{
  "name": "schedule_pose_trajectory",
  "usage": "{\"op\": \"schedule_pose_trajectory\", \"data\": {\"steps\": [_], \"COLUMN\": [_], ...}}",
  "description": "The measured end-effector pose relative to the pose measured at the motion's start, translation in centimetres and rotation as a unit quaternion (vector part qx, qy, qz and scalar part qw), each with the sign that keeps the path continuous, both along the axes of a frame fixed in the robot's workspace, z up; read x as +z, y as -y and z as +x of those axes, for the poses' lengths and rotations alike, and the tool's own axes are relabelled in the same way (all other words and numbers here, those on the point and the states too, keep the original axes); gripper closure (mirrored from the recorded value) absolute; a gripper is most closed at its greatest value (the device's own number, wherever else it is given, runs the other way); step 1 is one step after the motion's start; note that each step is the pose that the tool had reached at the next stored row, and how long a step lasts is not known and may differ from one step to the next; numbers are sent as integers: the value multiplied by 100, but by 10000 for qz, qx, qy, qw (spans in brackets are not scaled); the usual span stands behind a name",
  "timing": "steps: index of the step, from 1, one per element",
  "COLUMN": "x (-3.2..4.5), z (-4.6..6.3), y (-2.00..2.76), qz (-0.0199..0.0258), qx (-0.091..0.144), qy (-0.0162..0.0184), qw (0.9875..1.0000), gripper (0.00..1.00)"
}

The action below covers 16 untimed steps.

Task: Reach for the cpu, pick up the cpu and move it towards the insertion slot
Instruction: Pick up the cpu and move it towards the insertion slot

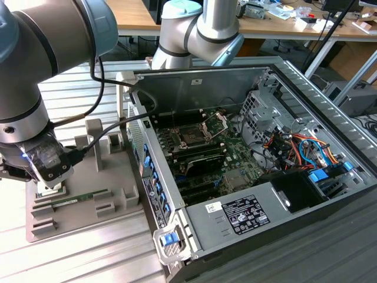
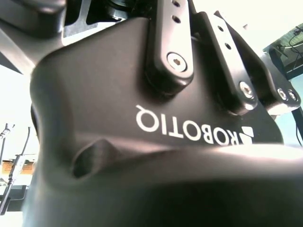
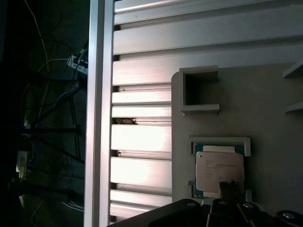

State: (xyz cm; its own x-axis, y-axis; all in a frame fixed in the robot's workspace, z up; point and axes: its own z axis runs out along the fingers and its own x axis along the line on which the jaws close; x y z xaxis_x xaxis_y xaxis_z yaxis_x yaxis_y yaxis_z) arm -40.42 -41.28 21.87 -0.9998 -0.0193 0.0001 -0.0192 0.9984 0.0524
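The cpu [image 3: 219,171], a thin square chip with a pale metal top, lies flat in a shallow recess of the grey holder block [image 3: 265,123] in the first wrist view. My gripper [image 3: 229,193] hangs directly above the chip's near edge. In the exterior view my gripper [image 1: 52,178] sits low over the holder block [image 1: 121,197], to the left of the open computer case. The insertion slot [image 1: 191,137] is a dark square socket on the motherboard inside the case, with its silver retention frame [image 1: 215,122] swung up. The second wrist view shows the gripper body [image 2: 165,132] from very close.
A long green memory stick [image 1: 79,199] lies on the holder block. The block rests on a slatted aluminium table [image 1: 88,253], whose edge rail [image 3: 97,113] runs beside the cpu. The case wall [image 1: 194,88] and a cable bundle [image 1: 294,144] border the motherboard. An empty square pocket [image 3: 200,87] adjoins the chip's recess.
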Motion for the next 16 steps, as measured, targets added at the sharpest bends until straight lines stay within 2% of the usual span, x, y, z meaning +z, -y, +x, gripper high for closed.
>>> {"op": "schedule_pose_trajectory", "data": {"steps": [7,16], "x": [-33,-111], "z": [-48,-59], "y": [-38,-49], "qz": [0,0], "qx": [0,0], "qy": [-1,0], "qw": [10000,10000], "gripper": [90,90]}}
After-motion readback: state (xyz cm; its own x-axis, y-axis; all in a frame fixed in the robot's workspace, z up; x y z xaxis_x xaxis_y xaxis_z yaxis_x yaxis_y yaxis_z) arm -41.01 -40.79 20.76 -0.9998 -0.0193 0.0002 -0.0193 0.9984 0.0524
